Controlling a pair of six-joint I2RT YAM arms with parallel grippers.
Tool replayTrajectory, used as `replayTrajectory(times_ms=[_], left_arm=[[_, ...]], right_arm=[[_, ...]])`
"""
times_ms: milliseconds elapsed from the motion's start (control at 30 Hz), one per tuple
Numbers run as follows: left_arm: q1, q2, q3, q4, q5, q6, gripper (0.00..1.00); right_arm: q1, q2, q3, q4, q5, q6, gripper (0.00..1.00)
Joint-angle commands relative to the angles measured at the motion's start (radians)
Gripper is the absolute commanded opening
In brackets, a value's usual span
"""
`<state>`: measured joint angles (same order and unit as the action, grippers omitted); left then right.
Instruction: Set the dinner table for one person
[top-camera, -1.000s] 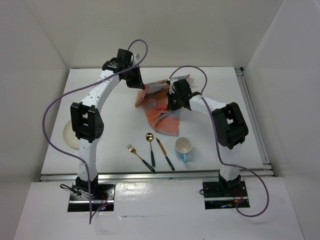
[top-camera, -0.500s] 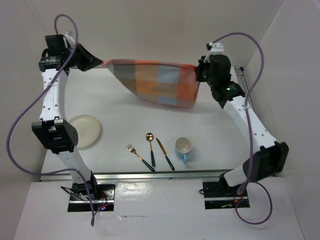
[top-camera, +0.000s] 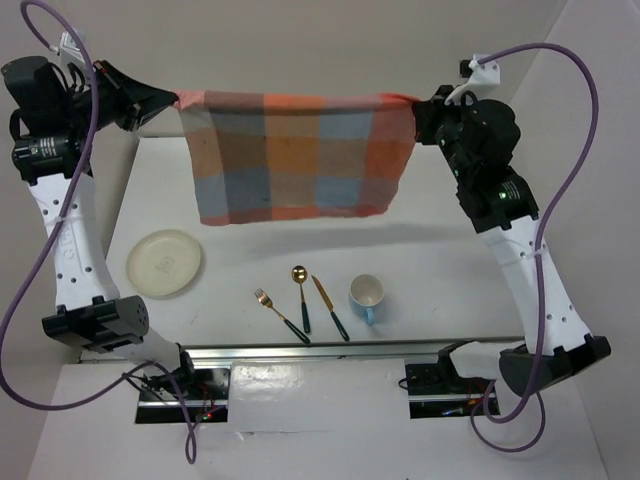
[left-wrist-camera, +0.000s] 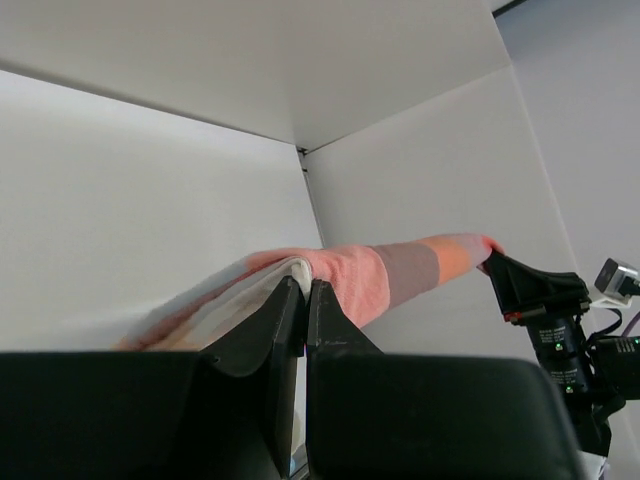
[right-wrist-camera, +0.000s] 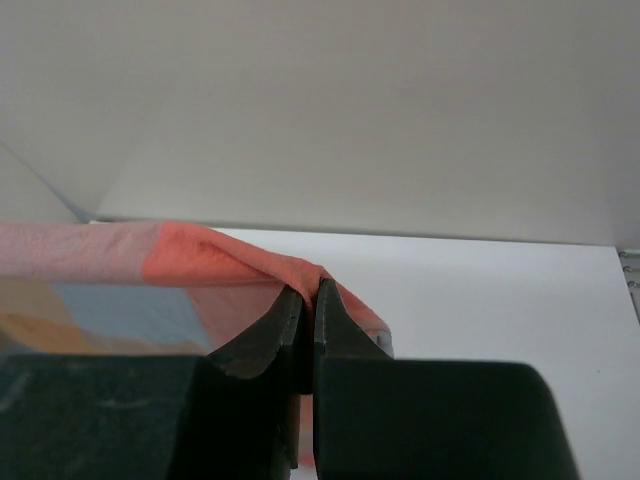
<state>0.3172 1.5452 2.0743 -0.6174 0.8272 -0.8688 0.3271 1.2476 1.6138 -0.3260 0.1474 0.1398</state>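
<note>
Top view: left gripper (top-camera: 172, 100) and right gripper (top-camera: 418, 103) each clamp an upper corner of the checked cloth (top-camera: 295, 155), which hangs above the dinner table (top-camera: 450, 250) and hides its far part.
Left wrist: jaws pinched on the cloth's edge.
Right wrist: jaws pinched on an orange corner.

Bright, even light w/ soft shadows on dinner table (top-camera: 450, 250)
</note>
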Motion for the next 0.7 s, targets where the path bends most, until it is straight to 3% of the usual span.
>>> replayTrajectory(times_ms=[0, 267, 500, 667], left_arm=[[0.022, 0.055, 0.015, 0.058, 0.029, 0.003, 0.0], [-0.003, 0.222, 0.03, 0.082, 0.053, 0.063, 0.0], [-0.047, 0.467, 0.303, 0.085, 0.062, 0.048, 0.0], [-0.058, 0.493, 0.287, 0.159, 0.093, -0.007, 0.0]], right_arm=[[-0.017, 0.07, 0.061, 0.008, 0.041, -0.057, 0.0], [-0.114, 0.268, 0.168, 0.087, -0.067, -0.092, 0.0], [-0.174, 0.43, 0.285, 0.142, -0.101, -0.062, 0.0], [-0.183, 0.454, 0.27, 0.165, -0.101, -0.051, 0.0]])
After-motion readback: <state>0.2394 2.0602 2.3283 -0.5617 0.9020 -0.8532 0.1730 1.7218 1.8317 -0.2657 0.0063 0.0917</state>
